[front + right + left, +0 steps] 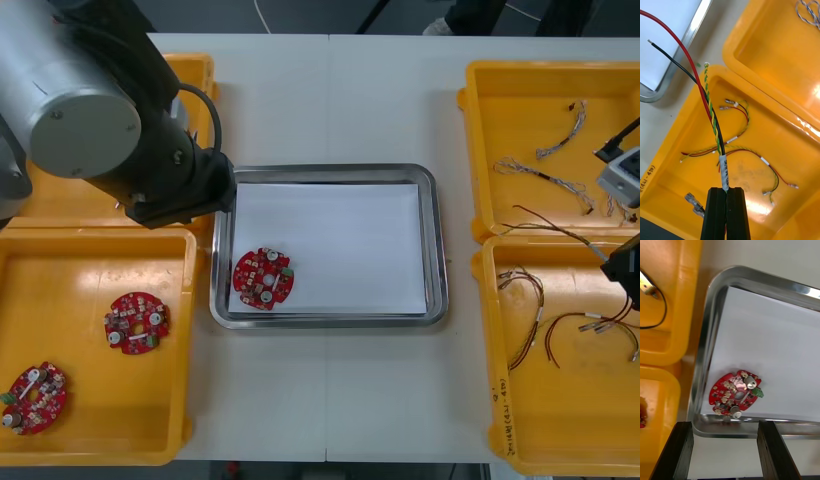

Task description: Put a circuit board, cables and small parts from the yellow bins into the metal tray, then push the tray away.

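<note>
Showing the right gripper (726,189) closed tight on a cable bundle (713,120) of red, black and twisted yellow-green wires, gripped at its white label, above the near right yellow bin (763,176); free ends of the bundle pointing past the bin's rim toward the metal tray (437,260); further red and yellow cables (748,150) lying on that bin's floor. Left gripper (724,424) spread wide, holding nothing, over the tray's left edge; 1 round red circuit board (264,278) lying flat on the tray's white lining in the near left corner, apart from both fingers (672,450); 2 more circuit boards (136,322) in the near left yellow bin (100,250), well apart.
</note>
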You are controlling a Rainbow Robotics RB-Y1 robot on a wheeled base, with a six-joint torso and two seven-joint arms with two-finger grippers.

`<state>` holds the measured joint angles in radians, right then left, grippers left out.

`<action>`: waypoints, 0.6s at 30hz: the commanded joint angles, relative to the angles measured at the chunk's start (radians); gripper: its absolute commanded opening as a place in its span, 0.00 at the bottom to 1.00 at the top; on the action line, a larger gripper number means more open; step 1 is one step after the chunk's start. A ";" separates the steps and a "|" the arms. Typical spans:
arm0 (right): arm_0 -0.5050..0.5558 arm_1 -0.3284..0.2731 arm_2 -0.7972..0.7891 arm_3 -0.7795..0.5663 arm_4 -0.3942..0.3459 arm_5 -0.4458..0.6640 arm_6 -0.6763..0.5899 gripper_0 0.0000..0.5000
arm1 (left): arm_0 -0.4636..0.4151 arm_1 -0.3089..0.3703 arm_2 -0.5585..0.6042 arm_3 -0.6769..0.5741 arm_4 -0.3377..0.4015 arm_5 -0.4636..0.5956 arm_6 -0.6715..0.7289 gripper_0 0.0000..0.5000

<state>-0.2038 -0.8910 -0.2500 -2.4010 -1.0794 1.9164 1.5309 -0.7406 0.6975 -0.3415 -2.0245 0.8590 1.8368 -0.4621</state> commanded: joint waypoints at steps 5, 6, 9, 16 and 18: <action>-0.195 -0.039 0.233 -0.026 0.004 0.003 0.037 0.00 | -0.040 0.122 0.075 0.064 0.046 0.022 -0.297 1.00; -0.221 -0.039 0.268 -0.026 0.010 0.003 0.040 0.00 | -0.040 0.135 0.078 0.075 0.048 0.021 -0.325 1.00; -0.286 -0.035 0.359 -0.024 0.026 0.003 0.043 0.00 | -0.045 0.154 0.098 0.115 0.057 0.021 -0.398 1.00; -0.416 0.040 0.520 0.008 0.036 -0.005 0.068 0.00 | -0.083 0.165 0.159 0.230 0.068 0.013 -0.558 1.00; -0.457 0.083 0.566 0.037 0.039 -0.008 0.110 0.00 | -0.112 0.168 0.159 0.288 0.064 0.004 -0.609 1.00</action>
<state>-0.5766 -0.8708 0.2589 -2.3912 -1.0488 1.9156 1.5473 -0.7649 0.8207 -0.2099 -1.7940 0.9172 1.8527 -0.8804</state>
